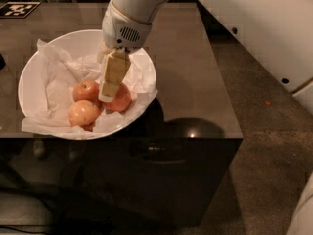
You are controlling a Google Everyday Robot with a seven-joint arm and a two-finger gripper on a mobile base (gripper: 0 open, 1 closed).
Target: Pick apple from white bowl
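Obs.: white bowl [30, 71] sits on the left part of the table [195, 82], its near rim at the table's front edge. It is wide, shallow and glossy, lined with crumpled paper [51, 77] that spills over the rim on the near side and the right. Three fruits lie in the near-right part of the bowl, clustered and touching. The apple [122, 101] is the rightmost: round, evenly red-orange. A duller red apple [85, 90] lies just left of it, and a paler apple [82, 113] of yellow-pink skin lies in front of that. The gripper [109, 89] is down inside the bowl, its cream, blocky tip lying over the left side of the apple and hiding part of it (contact looks likely, though I cannot confirm it). I cannot tell whether it is grasping or released. The arm [129, 18], in a smooth white shell with a vent grille, comes in from above and covers the bowl's far-right rim. The tabletop is dark brown and polished, with a bright reflection near its front edge. A black-and-white marker [17, 9] lies flat at the far-left corner. The floor [266, 151] to the right is speckled grey-brown.
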